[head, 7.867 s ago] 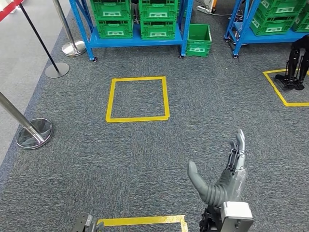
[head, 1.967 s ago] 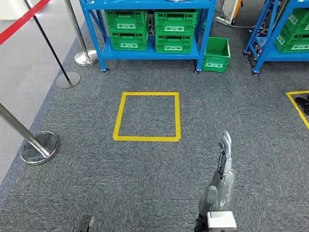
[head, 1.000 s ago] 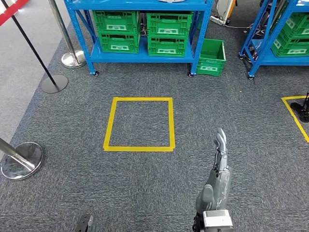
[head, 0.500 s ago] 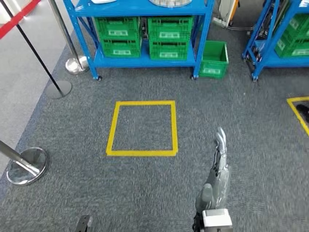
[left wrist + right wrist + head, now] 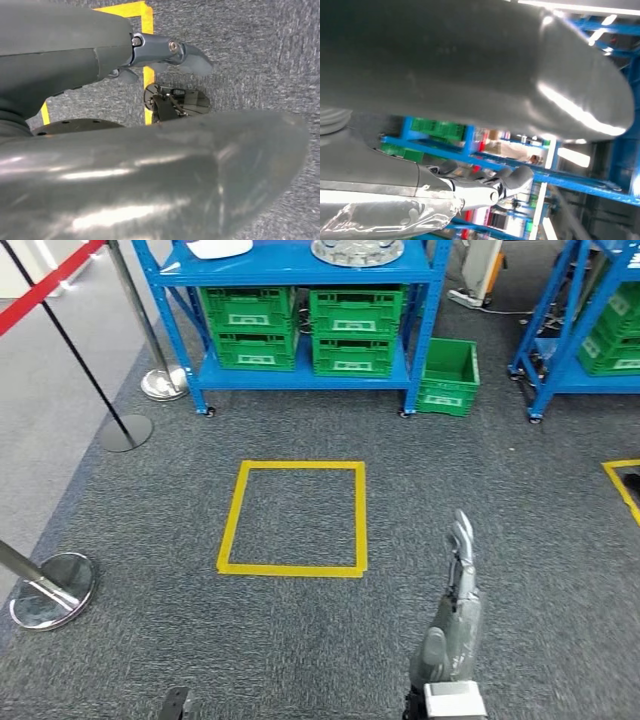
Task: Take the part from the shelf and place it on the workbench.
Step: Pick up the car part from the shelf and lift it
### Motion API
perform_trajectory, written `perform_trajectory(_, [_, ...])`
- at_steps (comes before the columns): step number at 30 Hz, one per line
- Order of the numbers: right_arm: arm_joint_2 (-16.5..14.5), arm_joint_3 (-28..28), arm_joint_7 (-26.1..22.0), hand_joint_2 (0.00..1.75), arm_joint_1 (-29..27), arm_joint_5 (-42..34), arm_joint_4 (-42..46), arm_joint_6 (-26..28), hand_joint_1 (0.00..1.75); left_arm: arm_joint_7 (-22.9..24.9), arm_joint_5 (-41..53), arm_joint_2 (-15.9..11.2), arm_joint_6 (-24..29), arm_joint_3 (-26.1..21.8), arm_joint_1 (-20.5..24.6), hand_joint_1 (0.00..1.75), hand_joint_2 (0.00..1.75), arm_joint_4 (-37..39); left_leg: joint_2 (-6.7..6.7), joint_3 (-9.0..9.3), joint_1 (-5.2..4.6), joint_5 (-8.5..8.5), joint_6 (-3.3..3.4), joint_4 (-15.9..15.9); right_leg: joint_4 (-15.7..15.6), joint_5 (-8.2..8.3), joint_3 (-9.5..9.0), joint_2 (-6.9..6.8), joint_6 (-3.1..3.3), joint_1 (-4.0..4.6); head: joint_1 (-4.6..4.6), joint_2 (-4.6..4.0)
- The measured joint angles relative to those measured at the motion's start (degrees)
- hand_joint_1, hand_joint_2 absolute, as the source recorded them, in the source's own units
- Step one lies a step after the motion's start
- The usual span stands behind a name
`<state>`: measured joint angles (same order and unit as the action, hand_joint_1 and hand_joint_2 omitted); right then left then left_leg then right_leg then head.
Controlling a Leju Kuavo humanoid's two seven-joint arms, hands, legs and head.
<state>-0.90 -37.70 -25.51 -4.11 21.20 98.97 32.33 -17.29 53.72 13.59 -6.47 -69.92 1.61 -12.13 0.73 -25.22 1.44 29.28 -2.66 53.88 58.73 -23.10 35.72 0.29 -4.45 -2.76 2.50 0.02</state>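
Approaching the blue shelf (image 5: pixel 302 262) across grey carpet, the robot has not yet reached the part. From the left: a stanchion base (image 5: pixel 51 589) and a red barrier tape (image 5: pixel 45 288); a white dish-like item (image 5: pixel 219 248) on the shelf top; a yellow floor square (image 5: pixel 293 517); the part (image 5: pixel 355 251), a round silvery disc lying flat on the shelf top above green crates (image 5: pixel 302 325); a lone green crate (image 5: pixel 448 375) on the floor; and the right hand (image 5: pixel 453 615), raised with its fingers (image 5: pixel 460 540) extended and apart, holding nothing. The left hand (image 5: pixel 113 75) hangs toward the floor, fingers (image 5: pixel 170 50) straight and empty. By judgement, the part looks metallic, hence stiff, fairly heavy and smooth enough to slip; its rim, partly cut off by the frame edge, appears the likeliest place to take hold, ideally from opposite sides. Compared with half a second earlier, the shelf and the yellow square sit lower in the head view, the camera having moved; the right hand keeps its posture.
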Motion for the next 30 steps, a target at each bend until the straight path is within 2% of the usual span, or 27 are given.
perform_trajectory(3, [0.0, 0.0, 0.0, 0.0, -0.04, 0.02, 0.02, -0.02, 0.0, 0.03, 0.01, 0.02, 0.04, 0.0, 0.03, 0.0, 0.0, 0.02, -0.01, 0.09, 0.09, 0.07, -0.04, 0.01, 0.05, 0.05, 0.03, 0.07, 0.16, 0.04, 0.11, 0.01])
perform_trajectory(6, [-0.01, 0.0, -0.02, 0.0, 0.17, 0.06, 0.1, -0.07, 0.0, 0.12, 0.02, 0.19, 0.17, 0.0, 0.32, 0.0, 0.0, 0.02, -0.05, -0.12, 0.47, -0.68, -0.56, 0.98, 0.15, -0.32, -0.21, 0.18, 0.95, 0.38, 0.27, -0.02])
perform_trajectory(7, [-0.02, -0.01, -0.03, 0.0, 0.27, 0.09, 0.16, -0.13, 0.0, 0.15, 0.04, 0.29, 0.23, 0.0, 0.51, 0.0, 0.0, 0.02, -0.07, -1.33, 0.58, -1.72, -0.81, 2.99, -0.03, -0.5, -0.52, 0.17, 1.33, 0.44, 0.32, -0.02])
perform_trajectory(8, [-0.03, -0.02, -0.04, 0.0, 0.35, 0.14, 0.21, -0.22, 0.0, 0.24, 0.1, 0.42, 0.41, 0.0, 0.59, 0.0, 0.0, 0.02, -0.08, -5.34, 0.65, -0.53, -0.98, 7.8, -0.42, -1.11, -1.51, 0.23, 1.81, 0.46, 0.5, -0.02])
perform_trajectory(9, [-0.04, -0.03, -0.04, 0.0, 0.36, 0.16, 0.26, -0.29, 0.0, 0.31, 0.19, 0.47, 0.58, 0.0, 0.63, 0.0, 0.0, 0.02, -0.11, -8.85, 0.66, -0.33, -1.05, 10.77, -0.79, -1.97, -2.85, 0.33, 2.04, 0.35, 0.66, -0.02])
perform_trajectory(10, [-0.04, -0.03, -0.03, 0.0, 0.36, 0.17, 0.28, -0.35, 0.0, 0.38, 0.29, 0.49, 0.74, 0.0, 0.65, 0.0, 0.0, 0.02, -0.16, -11.84, 0.67, -1.02, -1.12, 12.37, -1.12, -2.98, -4.3, 0.43, 2.12, 0.21, 0.82, -0.02])
perform_trajectory(11, [-0.04, -0.03, -0.02, 0.0, 0.37, 0.18, 0.28, -0.4, 0.0, 0.44, 0.4, 0.5, 0.89, 0.0, 0.55, 0.0, 0.0, 0.02, -0.24, -13.64, 0.72, -2.21, -1.2, 11.52, -1.31, -4.06, -5.57, 0.56, 1.91, 0.14, 0.99, -0.02])
perform_trajectory(12, [-0.04, -0.03, -0.02, 0.0, 0.39, 0.18, 0.28, -0.4, 0.0, 0.44, 0.47, 0.51, 0.92, 0.0, 0.58, 0.0, 0.0, 0.03, -0.46, -12.71, 0.82, -5.38, -1.23, 7.13, -1.11, -4.82, -6.31, 0.68, 1.37, 0.11, 1.2, -0.02])
perform_trajectory(13, [-0.04, -0.02, -0.01, 0.0, 0.42, 0.16, 0.28, -0.41, 0.0, 0.45, 0.52, 0.57, 0.94, 0.0, 0.6, 0.0, 0.0, 0.03, -0.64, -12.11, 0.88, -7.21, -1.16, 4.53, -1.08, -5.41, -6.56, 0.72, 0.85, 0.19, 1.39, -0.02])
perform_trajectory(14, [-0.04, -0.01, 0.01, 0.0, 0.46, 0.15, 0.28, -0.42, 0.0, 0.46, 0.56, 0.66, 0.97, 0.0, 0.61, 0.0, 0.0, 0.04, -0.78, -11.87, 0.89, -7.96, -0.98, 3.09, -1.2, -6.05, -6.73, 0.76, 0.39, 0.29, 1.51, -0.01])
perform_trajectory(16, [-0.04, -0.02, 0.02, 0.0, 0.54, 0.2, 0.29, -0.44, 0.0, 0.49, 0.6, 0.81, 1.07, 0.0, 0.63, 0.0, 0.0, 0.04, -0.77, -11.91, 0.78, -7.57, -0.24, 3.0, -1.98, -6.99, -7.29, 0.75, -0.31, 0.27, 1.49, -0.01])
perform_trajectory(18, [-0.04, -0.04, 0.0, 0.0, 0.61, 0.26, 0.3, -0.47, 0.0, 0.5, 0.63, 0.86, 1.21, 0.0, 0.64, 0.0, 0.0, 0.04, -0.64, -11.62, 0.65, -7.4, 0.72, 2.99, -1.15, -8.2, -7.34, 0.44, -0.53, 0.16, 1.13, -0.02])
perform_trajectory(19, [-0.04, -0.04, 0.01, 0.0, 0.64, 0.27, 0.31, -0.49, 0.0, 0.49, 0.64, 0.85, 1.26, 0.0, 0.67, 0.0, 0.0, 0.04, -0.63, -11.35, 0.5, -7.27, 1.26, 2.95, 1.34, -9.6, -6.22, 0.27, -0.47, 0.26, 0.93, -0.02])
perform_trajectory(20, [-0.04, -0.04, 0.01, 0.0, 0.67, 0.27, 0.31, -0.51, 0.0, 0.48, 0.65, 0.86, 1.29, 0.0, 0.67, 0.0, 0.0, 0.04, -0.65, -11.08, 0.25, -7.02, 1.71, 2.93, 5.19, -11.44, -4.26, 0.11, -0.26, 0.51, 0.76, -0.02])
perform_trajectory(21, [-0.03, -0.04, 0.0, 0.0, 0.66, 0.28, 0.31, -0.52, 0.0, 0.46, 0.66, 0.86, 1.3, 0.0, 0.68, 0.0, 0.0, 0.04, -0.69, -10.81, -0.1, -6.73, 2.1, 2.94, 9.78, -13.32, -1.67, 0.05, 0.01, 0.86, 0.68, -0.02])
perform_trajectory(22, [-0.03, -0.04, 0.0, 0.0, 0.63, 0.28, 0.31, -0.55, 0.0, 0.44, 0.66, 0.86, 1.28, 0.0, 0.69, 0.0, 0.0, 0.04, -0.72, -10.54, -0.49, -6.44, 2.46, 2.95, 13.75, -14.49, 0.81, 0.05, 0.34, 1.23, 0.66, -0.02])
perform_trajectory(23, [-0.02, -0.04, 0.0, 0.0, 0.59, 0.28, 0.31, -0.56, 0.0, 0.43, 0.66, 0.87, 1.26, 0.0, 0.68, 0.0, 0.0, 0.04, -0.69, -10.23, -0.89, -6.15, 2.76, 2.95, 15.87, -14.45, 2.5, 0.05, 0.81, 1.61, 0.66, -0.02])
perform_trajectory(24, [-0.02, -0.04, 0.0, 0.0, 0.58, 0.28, 0.31, -0.56, 0.0, 0.42, 0.66, 0.87, 1.24, 0.0, 0.68, 0.0, 0.0, 0.04, -0.6, -9.83, -1.29, -5.84, 3.0, 2.96, 15.64, -13.15, 3.09, 0.06, 1.4, 2.02, 0.66, -0.02])
perform_trajectory(25, [-0.02, -0.04, 0.0, 0.0, 0.58, 0.28, 0.31, -0.57, 0.0, 0.42, 0.66, 0.87, 1.22, 0.0, 0.67, 0.0, 0.0, 0.04, -0.49, -9.33, -1.68, -5.52, 3.18, 2.96, 13.11, -10.84, 2.51, 0.06, 2.13, 2.47, 0.66, -0.02])
perform_trajectory(27, [-0.02, -0.04, 0.0, 0.0, 0.64, 0.28, 0.31, -0.57, 0.0, 0.4, 0.66, 0.93, 1.17, 0.0, 0.68, 0.0, 0.0, 0.05, -0.28, -8.34, -2.32, -4.81, 3.33, 3.01, 5.18, -5.71, -0.4, 0.08, 3.74, 3.43, 0.71, -0.02])
perform_trajectory(28, [-0.02, -0.04, 0.01, 0.0, 0.67, 0.28, 0.31, -0.57, 0.0, 0.39, 0.66, 0.98, 1.15, 0.0, 0.72, 0.0, 0.0, 0.05, -0.18, -8.02, -2.56, -4.49, 3.29, 3.07, 2.24, -4.08, -1.62, 0.06, 4.18, 3.74, 0.69, -0.02])
perform_trajectory(29, [-0.03, -0.04, 0.01, 0.0, 0.7, 0.28, 0.31, -0.57, 0.0, 0.37, 0.66, 1.0, 1.12, 0.0, 0.74, 0.0, 0.0, 0.06, -0.12, -7.86, -2.73, -4.24, 3.31, 3.16, 0.56, -3.16, -2.31, 0.08, 4.15, 3.9, 0.68, -0.02])
perform_trajectory(30, [-0.03, -0.04, 0.02, 0.0, 0.7, 0.28, 0.31, -0.58, 0.0, 0.36, 0.66, 1.01, 1.11, 0.0, 0.76, 0.0, 0.0, 0.07, -0.09, -7.81, -2.86, -4.1, 3.31, 3.27, 0.17, -2.92, -2.46, 0.14, 3.87, 3.9, 0.67, -0.02])
